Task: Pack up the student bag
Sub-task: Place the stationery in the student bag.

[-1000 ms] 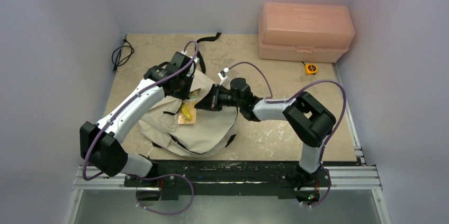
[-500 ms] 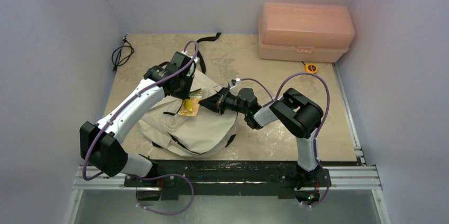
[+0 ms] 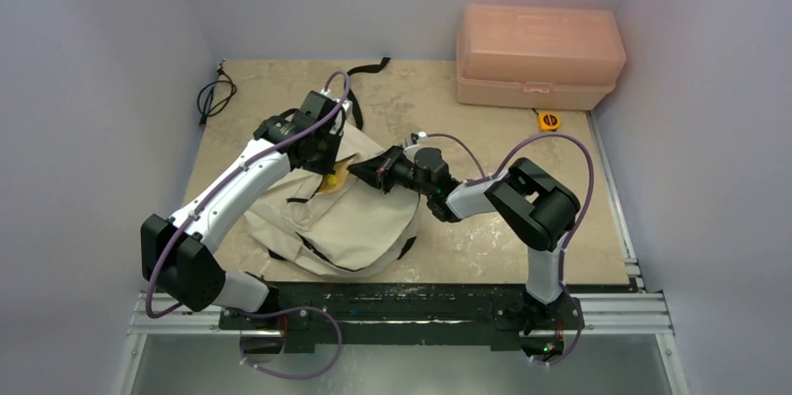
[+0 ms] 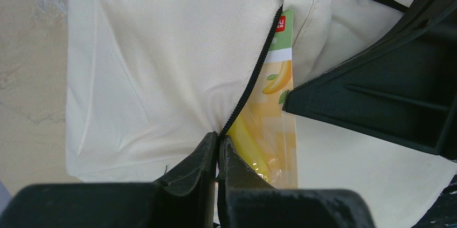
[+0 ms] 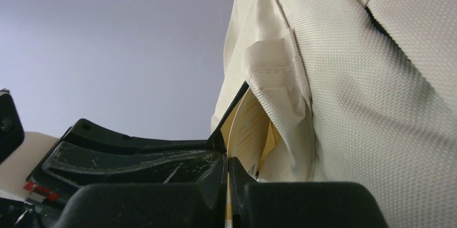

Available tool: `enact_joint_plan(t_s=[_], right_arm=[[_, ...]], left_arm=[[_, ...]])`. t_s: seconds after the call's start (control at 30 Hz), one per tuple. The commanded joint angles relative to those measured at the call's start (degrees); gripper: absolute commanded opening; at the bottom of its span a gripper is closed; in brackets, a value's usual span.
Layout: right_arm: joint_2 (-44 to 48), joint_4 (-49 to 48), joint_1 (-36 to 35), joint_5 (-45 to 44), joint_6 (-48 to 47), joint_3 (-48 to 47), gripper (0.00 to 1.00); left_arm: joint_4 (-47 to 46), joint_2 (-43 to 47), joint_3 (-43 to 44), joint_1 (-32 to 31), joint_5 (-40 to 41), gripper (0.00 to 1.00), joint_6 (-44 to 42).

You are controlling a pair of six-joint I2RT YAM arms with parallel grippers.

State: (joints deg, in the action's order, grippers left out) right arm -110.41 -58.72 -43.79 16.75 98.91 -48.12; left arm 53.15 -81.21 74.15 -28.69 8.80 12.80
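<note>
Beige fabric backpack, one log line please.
left fingers shut on beige fabric backpack zipper edge; right fingers shut on yellow banana-print packet; packet partly inside

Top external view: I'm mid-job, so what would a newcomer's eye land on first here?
Both arms meet over the cream student bag at the front left of the table. The left gripper pinches the bag's zipper edge, while the right gripper holds a yellow banana-print packet partly inside the opening. A salmon-pink box sits at the far right corner.
</note>
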Motion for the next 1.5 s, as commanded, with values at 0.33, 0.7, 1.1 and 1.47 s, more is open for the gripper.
enact_joint_plan(t_s=[0.33,0.7,1.1,1.47], right_arm=[[4.2,15.1,-2.4,-16.3,-17.2,-7.7,0.0],[2.1,15.9,-6.0,-17.7,-21.6,-13.0,0.0],[-1.4,18.4,-6.3,-13.9,-26.6,-15.3,0.02],[7.1,26.0,-6.0,-13.8,-42.1,-10.7,0.37]], left_arm=[[-1.3,1.8,0.5,-0.4,-2.2,0.0,-0.3],[-1.0,1.1,0.4,-0.4,-2.7,0.0,-0.3],[-0.9,0.6,0.6,-0.4,-2.9,0.0,-0.2],[-0.1,-0.1,1.3,-0.4,-2.8,0.0,0.0]])
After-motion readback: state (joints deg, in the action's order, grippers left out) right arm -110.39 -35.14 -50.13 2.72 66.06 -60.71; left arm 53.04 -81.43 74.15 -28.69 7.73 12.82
